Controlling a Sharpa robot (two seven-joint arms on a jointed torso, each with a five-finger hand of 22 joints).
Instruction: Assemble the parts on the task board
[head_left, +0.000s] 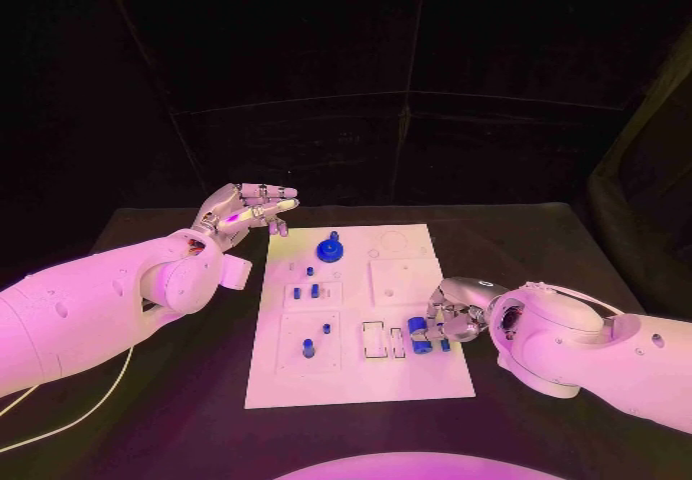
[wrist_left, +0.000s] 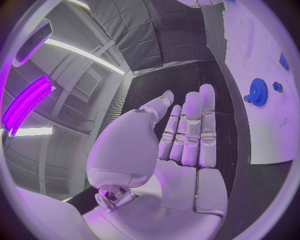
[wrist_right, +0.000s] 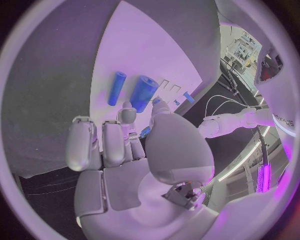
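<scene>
The white task board (head_left: 361, 375) lies in the middle of the table. A blue gear (head_left: 330, 248) (wrist_left: 258, 91) stands near its far end, and several small blue pegs (head_left: 307, 347) stand in its left column. My right hand (head_left: 456, 318) (wrist_right: 134, 150) is over the board's right edge. Its thumb and finger are at a thick blue cylinder. Just past its fingertips lies a slim one (wrist_right: 116, 88). My left hand (head_left: 245, 211) (wrist_left: 181, 135) hovers off the board's far left corner, fingers straight and apart, holding nothing.
Empty rectangular slots (head_left: 384, 339) sit beside the thick cylinder, with square and round recesses (head_left: 402, 280) farther up the board. A white cable (head_left: 80, 410) trails over the table at the near left. Black table surface (head_left: 534, 240) surrounds the board.
</scene>
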